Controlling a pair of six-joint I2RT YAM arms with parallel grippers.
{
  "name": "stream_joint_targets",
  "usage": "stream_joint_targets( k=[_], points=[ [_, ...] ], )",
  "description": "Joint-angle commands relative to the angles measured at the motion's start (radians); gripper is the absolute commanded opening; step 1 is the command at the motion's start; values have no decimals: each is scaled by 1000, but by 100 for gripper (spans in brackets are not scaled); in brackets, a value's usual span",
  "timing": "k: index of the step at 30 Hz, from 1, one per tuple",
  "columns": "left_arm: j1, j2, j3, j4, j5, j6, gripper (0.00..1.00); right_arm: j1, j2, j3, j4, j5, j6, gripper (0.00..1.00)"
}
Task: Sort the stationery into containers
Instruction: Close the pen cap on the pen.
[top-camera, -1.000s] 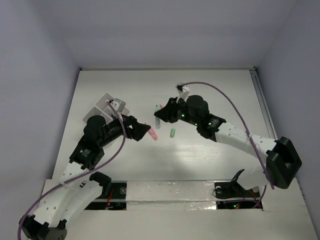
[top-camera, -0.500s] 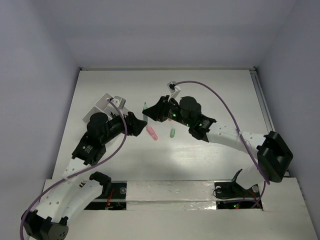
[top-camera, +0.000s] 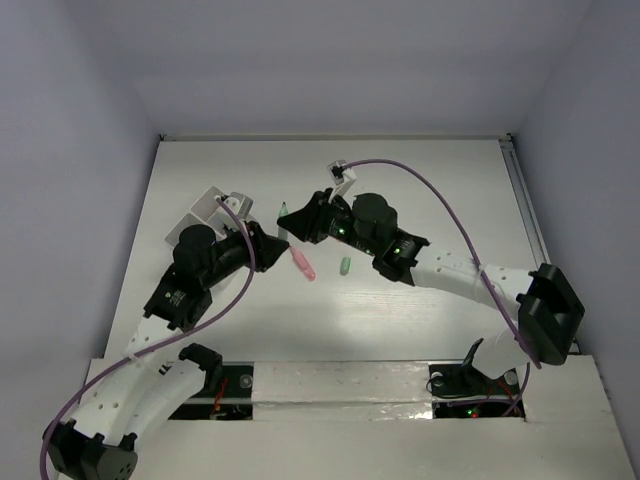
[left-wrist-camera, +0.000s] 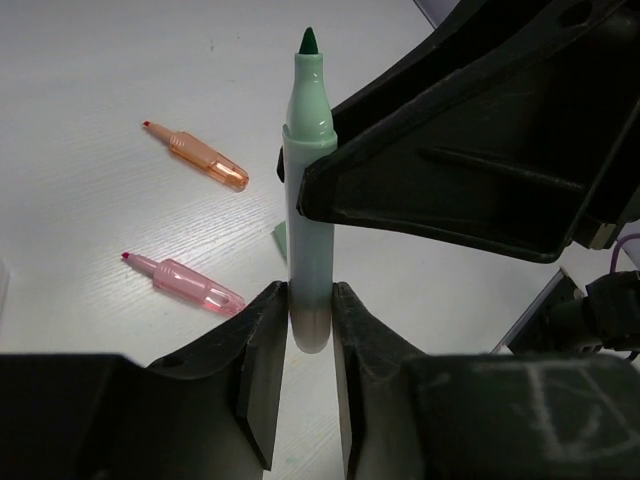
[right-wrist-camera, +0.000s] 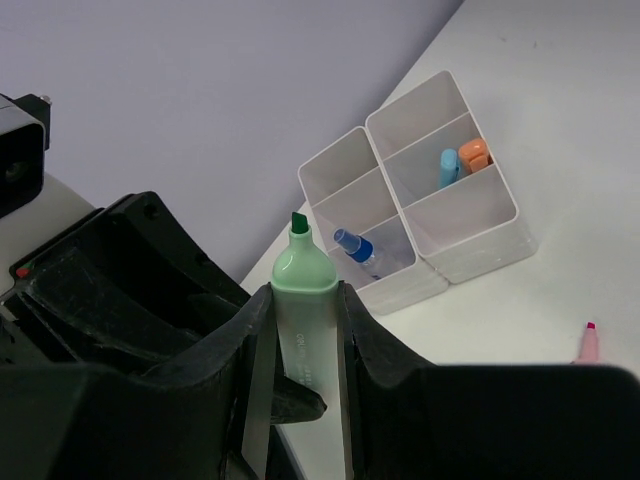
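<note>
I have both arms meeting on one thing: the uncapped pale-green plastic marker (left-wrist-camera: 308, 200). My left gripper (left-wrist-camera: 310, 305) is pinching its blunt lower end, the black fingers (left-wrist-camera: 262, 360) pressed to the barrel on either side; my right gripper (right-wrist-camera: 305, 300) is clamped on the same barrel higher up, just under the shoulder, so the dark tip stands free above both. The marker is upright and off the table; I read this as a hand-over, gripped at two heights so neither pair of fingers crowds the other.

Right of my left gripper a translucent pink marker (left-wrist-camera: 185, 283) lies flat on the white table (left-wrist-camera: 120, 80); a translucent orange marker (left-wrist-camera: 205, 160) lies farther out beyond it; neither is touched. A small pale-green piece (top-camera: 345, 266), probably the cap, lies just on the near side of the right gripper.

To the left of the right gripper stand the joined white translucent boxes (right-wrist-camera: 470, 245); one compartment holds a blue-and-white tube (right-wrist-camera: 352, 246), another a light-blue piece (right-wrist-camera: 449, 166) and an orange piece (right-wrist-camera: 474, 153). The boxes sit on the left arm's side, which I judge is why that arm takes the marker; the right must let go first.
</note>
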Motion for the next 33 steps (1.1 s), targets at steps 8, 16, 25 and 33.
stream_joint_targets(
  k=[8, 16, 25, 33],
  points=[
    [20, -3, 21, 35, -30, 8, 20, 39, 8, 83, 20, -34, 20, 0],
    [20, -7, 21, 41, -31, 11, 14, 48, 38, 105, 20, -61, 48, 0],
    [29, -62, 22, 41, -68, 20, 0, 48, 27, 114, -12, -57, 37, 4],
    [29, -66, 24, 38, -54, 23, 0, 4, -120, 79, -189, 22, -86, 68]
  ],
)
